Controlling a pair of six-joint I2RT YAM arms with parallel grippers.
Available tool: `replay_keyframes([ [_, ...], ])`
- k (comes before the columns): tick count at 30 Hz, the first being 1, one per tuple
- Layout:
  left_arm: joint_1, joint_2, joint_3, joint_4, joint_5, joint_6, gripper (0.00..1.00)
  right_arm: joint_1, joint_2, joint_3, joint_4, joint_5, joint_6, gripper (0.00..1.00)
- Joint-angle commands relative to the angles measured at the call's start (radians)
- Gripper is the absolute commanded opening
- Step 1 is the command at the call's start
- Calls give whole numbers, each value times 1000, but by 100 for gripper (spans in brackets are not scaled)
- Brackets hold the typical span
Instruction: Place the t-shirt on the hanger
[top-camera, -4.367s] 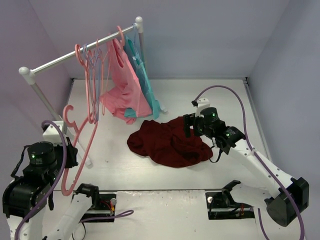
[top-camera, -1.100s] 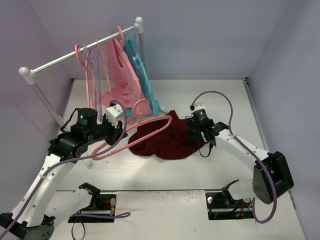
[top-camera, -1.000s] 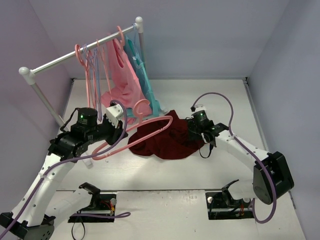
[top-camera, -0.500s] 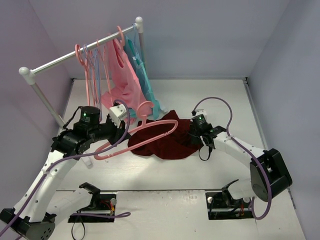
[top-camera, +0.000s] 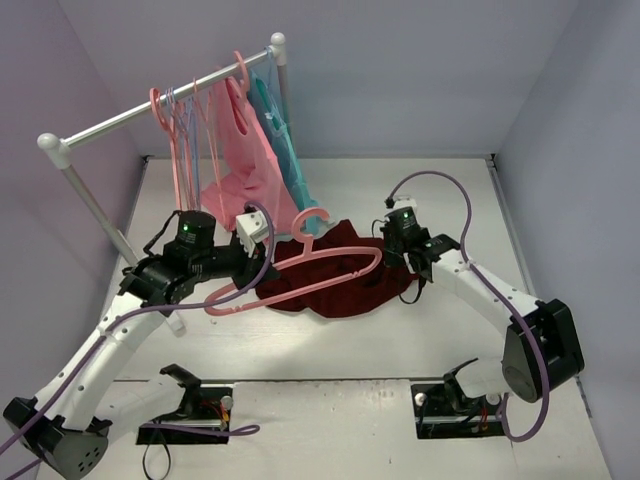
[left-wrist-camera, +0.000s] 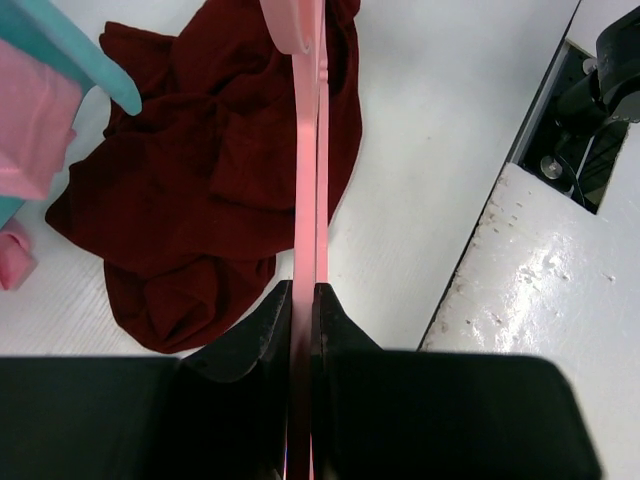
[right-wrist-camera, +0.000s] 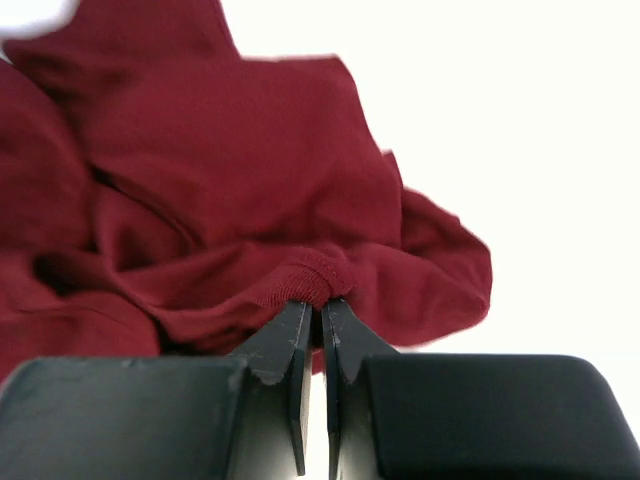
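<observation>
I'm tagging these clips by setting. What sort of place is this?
Probably a robot lab test booth, not a home. Plain lavender walls box in a white table. A small garment rack stands on it, and the left arm and right arm are bolted at its near edge.

High rear overview down onto the table (top-camera: 400, 190); two close wrist views, the t-shirt (top-camera: 330, 296) common to all three.
</observation>
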Motion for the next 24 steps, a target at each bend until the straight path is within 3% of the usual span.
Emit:
replay_keyframes([
  [1, -7, 9, 32, 126, 34, 5, 0, -15, -21, 83, -26, -42, -27, 0],
  [24, -25, 161, 51, 193, 79, 62, 0, -16, -91, 194, -128, -94, -204, 0],
])
